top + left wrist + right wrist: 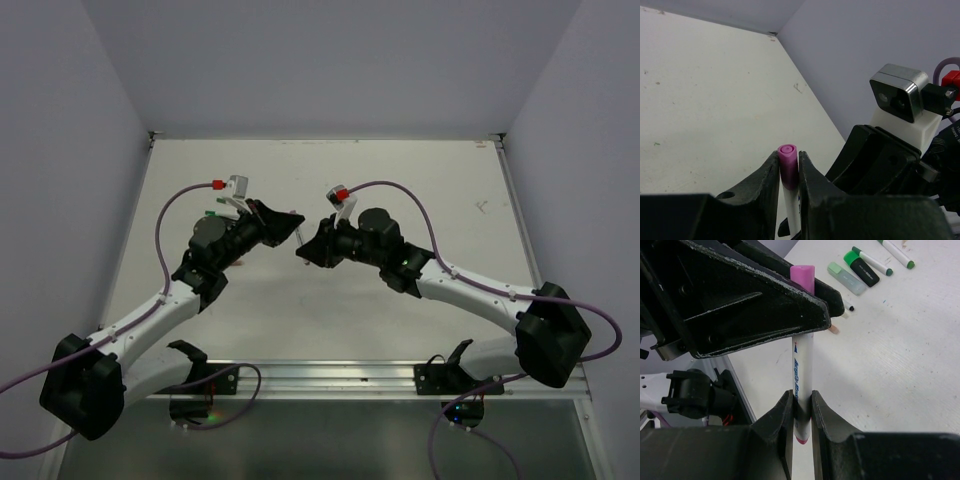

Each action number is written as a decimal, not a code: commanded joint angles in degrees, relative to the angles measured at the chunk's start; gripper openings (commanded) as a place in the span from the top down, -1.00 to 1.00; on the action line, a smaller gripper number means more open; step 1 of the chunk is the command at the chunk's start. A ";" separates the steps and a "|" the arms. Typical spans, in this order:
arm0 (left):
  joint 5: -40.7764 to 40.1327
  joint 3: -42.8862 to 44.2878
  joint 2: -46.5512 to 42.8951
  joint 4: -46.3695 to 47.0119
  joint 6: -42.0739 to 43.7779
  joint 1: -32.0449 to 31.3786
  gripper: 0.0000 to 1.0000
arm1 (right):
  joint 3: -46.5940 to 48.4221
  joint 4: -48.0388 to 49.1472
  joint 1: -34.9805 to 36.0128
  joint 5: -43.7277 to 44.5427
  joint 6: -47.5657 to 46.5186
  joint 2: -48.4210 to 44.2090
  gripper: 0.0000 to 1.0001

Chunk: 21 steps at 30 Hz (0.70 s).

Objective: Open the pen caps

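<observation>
A white pen [802,372] with blue print is held in the air between both grippers. Its pink cap [788,159] sits on the pen's end. My left gripper [788,167] is shut on the pink cap, whose top pokes out past the fingertips; the cap also shows in the right wrist view [804,276]. My right gripper [802,410] is shut on the pen's body near its pink-tipped other end. In the top view the left gripper [294,222] and the right gripper [304,250] meet at the table's middle, with the pen [300,237] between them.
Other pens lie on the table behind the left gripper: a pale green one [846,278], a black one with a bright green cap [863,268], a white one with a dark green cap [896,253]. A metal rail [330,378] runs along the near edge.
</observation>
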 commanded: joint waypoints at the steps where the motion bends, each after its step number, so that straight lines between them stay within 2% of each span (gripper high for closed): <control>1: 0.04 2.29 -0.41 2.56 0.37 -0.18 0.59 | -0.28 1.38 0.27 -1.38 -1.13 -1.34 1.00; 6: -0.67 2.20 -0.33 4.22 0.02 -0.18 0.98 | -1.42 0.85 0.18 -2.26 -1.30 -1.16 1.00; 21: -6.29 7.91 3.54 11.08 0.19 -0.09 1.00 | -14.95 1.12 0.18 -4.37 -0.69 -6.96 1.00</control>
